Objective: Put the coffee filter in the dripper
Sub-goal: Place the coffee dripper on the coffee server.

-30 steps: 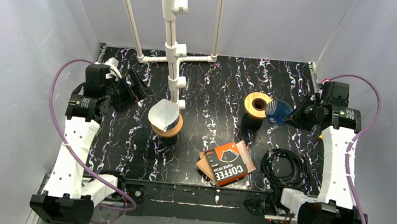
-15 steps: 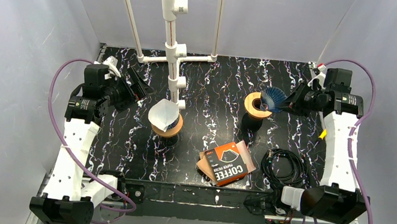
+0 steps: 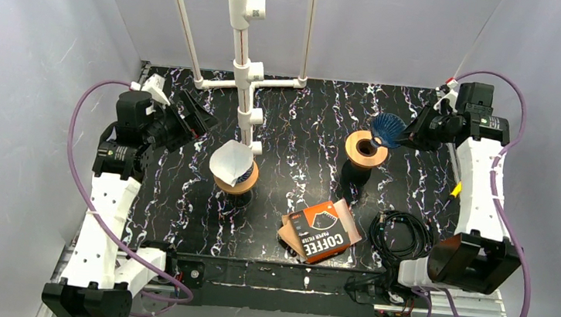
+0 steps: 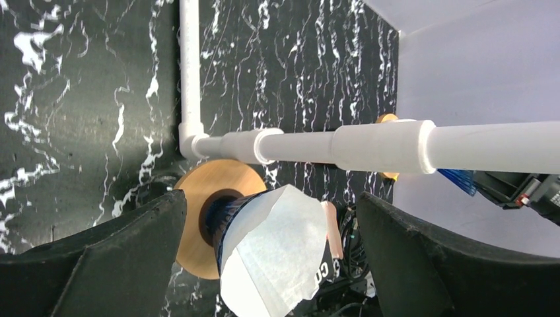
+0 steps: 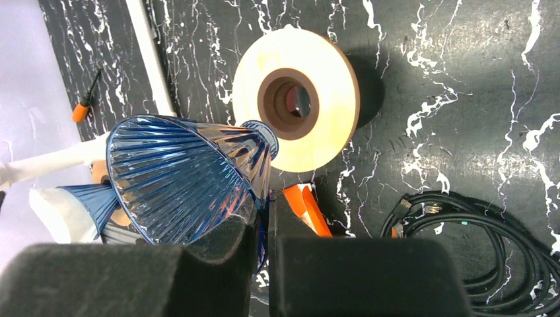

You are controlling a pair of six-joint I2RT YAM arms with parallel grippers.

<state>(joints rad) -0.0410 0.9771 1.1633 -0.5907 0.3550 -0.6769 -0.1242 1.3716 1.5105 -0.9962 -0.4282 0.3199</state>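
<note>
A white paper coffee filter (image 3: 229, 163) sits in a blue ribbed dripper on a wooden ring stand (image 3: 245, 184) left of centre; in the left wrist view the filter (image 4: 274, 251) sticks out of that dripper (image 4: 228, 214). My left gripper (image 3: 194, 116) is open, up and to the left of it, holding nothing. A second blue dripper (image 3: 387, 128) hangs tilted in the air, just behind and to the right of an empty wooden ring stand (image 3: 364, 149). My right gripper (image 5: 264, 228) is shut on the rim of this dripper (image 5: 175, 178), near the stand (image 5: 297, 99).
An orange coffee-filter box (image 3: 322, 231) lies at the front centre. A coil of black cable (image 3: 406, 237) lies beside it on the right. A white pipe frame (image 3: 241, 69) stands at the back centre, its bar (image 4: 370, 145) crossing the left wrist view.
My right gripper has carried the blue dripper away from the front and slightly left, from beside the empty stand to just behind it. The left arm has barely shifted.
</note>
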